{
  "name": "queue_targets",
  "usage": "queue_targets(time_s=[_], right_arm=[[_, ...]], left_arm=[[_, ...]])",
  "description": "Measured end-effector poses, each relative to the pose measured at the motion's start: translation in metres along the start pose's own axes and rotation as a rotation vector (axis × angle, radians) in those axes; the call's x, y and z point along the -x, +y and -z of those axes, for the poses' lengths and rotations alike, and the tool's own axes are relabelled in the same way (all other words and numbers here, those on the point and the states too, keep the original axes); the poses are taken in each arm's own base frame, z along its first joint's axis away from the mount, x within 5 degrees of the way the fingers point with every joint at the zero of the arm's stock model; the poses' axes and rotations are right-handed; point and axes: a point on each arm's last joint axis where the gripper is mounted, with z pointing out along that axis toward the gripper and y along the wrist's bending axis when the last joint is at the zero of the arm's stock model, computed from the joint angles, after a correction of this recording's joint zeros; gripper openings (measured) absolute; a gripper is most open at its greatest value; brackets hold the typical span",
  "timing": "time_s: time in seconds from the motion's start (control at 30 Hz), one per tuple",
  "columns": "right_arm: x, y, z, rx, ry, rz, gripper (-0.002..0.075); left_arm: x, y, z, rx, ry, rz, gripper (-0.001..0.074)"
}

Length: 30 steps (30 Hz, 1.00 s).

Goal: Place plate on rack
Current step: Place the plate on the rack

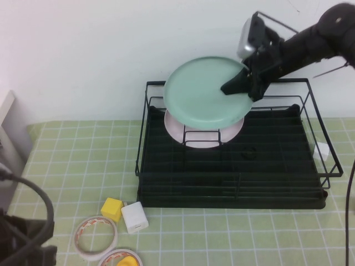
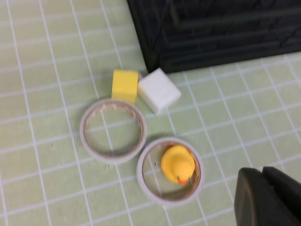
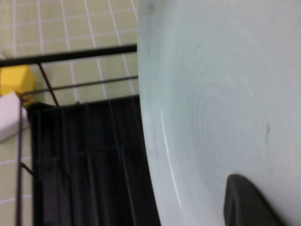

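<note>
My right gripper (image 1: 247, 83) is clamped on the plate (image 1: 202, 91) at its right rim, one finger lying across the upper face; the right wrist view shows that dark fingertip (image 3: 249, 200) pressed flat on the pale green surface. The plate hangs tilted above the rear left part of the rack (image 1: 230, 183), partly over a pink plate (image 1: 202, 133) that already stands there, leaning by the small wire holder. I cannot tell from the high view whether the green rim touches the pink plate or hangs just clear of it. The plate looks stiff and smooth, probably glazed or hard plastic, so I judge it slippery and liable to pivot about a single rim pinch; held at one edge, its weight pulls the far side down. A rim grip is the only practical hold, as the face gives nothing to pinch. If it is ceramic, a knock on the railing or on the pink plate could chip it, so lowering calls for care and a steady tilt. My left gripper (image 2: 270, 197) hangs parked over the mat near the front left, well apart from the rack; its fingers appear together. Below it lie two tape rings (image 2: 113, 130), one with a yellow duck (image 2: 178, 164) inside, beside a yellow block (image 2: 125, 85) and a white block (image 2: 159, 90).
</note>
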Motion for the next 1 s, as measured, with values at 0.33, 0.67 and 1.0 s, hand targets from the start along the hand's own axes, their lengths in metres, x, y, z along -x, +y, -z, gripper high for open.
queue_targets(time_s=[0.33, 0.67, 1.0], right_arm=[[-0.007, -0.005, -0.021, -0.055, 0.013, 0.117, 0.0141], [0.001, -0.001, -0.031, -0.089, 0.023, 0.163, 0.0141], [-0.009, 0.003, -0.033, -0.039, 0.112, 0.159, 0.0141]], left_arm=[[-0.002, 0.002, -0.003, 0.007, -0.023, 0.011, 0.0000], [-0.001, 0.002, -0.003, 0.009, -0.031, 0.001, 0.0000], [0.000, 0.002, -0.003, 0.013, -0.042, -0.014, 0.0000]])
